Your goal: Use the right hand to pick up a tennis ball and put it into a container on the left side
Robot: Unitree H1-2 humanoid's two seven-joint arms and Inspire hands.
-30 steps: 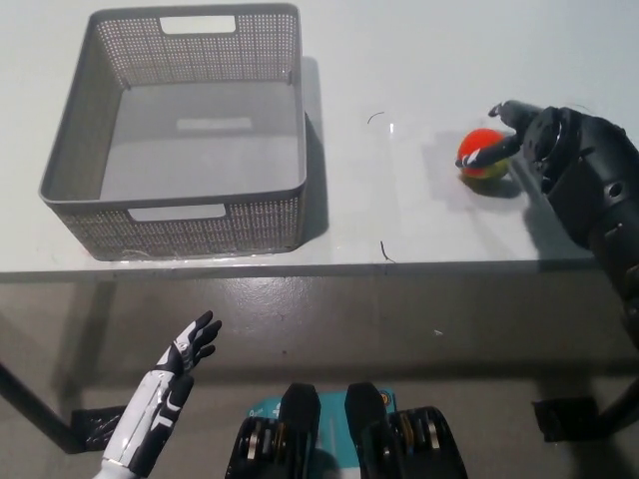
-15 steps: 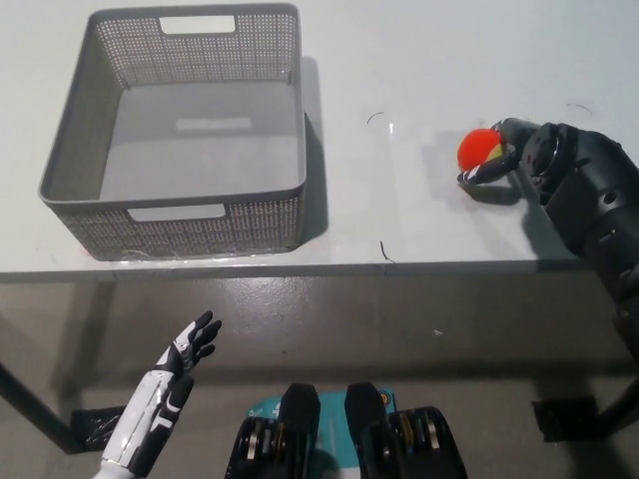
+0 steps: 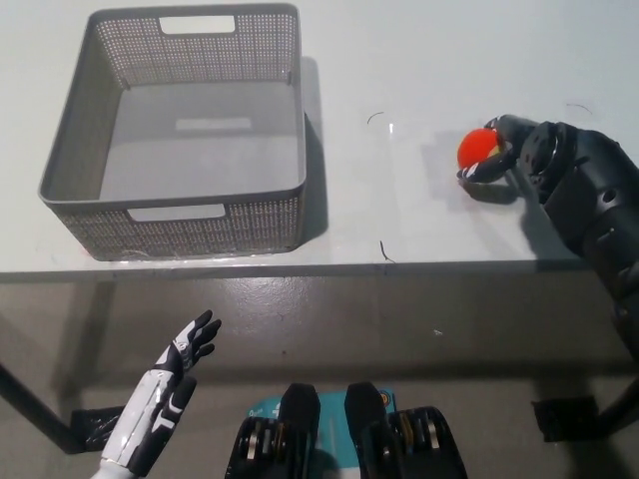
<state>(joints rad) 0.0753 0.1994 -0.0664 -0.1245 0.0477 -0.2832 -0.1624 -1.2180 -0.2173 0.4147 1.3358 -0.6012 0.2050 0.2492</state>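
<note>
Black right robot hand (image 3: 524,155) curled around round orange ball (image 3: 477,148) on smooth white counter (image 3: 419,210); square perforated grey basket (image 3: 180,130) well apart; white left robot hand (image 3: 180,364) open below.

Right hand (image 3: 519,158) clasps ball (image 3: 478,148) (basket (image 3: 175,215) far left).

Head view, steeply down over table (image 3: 419,220)

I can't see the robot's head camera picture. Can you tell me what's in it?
The black right hand is closed around an orange-red tennis ball on the white table. An empty grey basket sits far left; the white left hand hangs open below.
</note>
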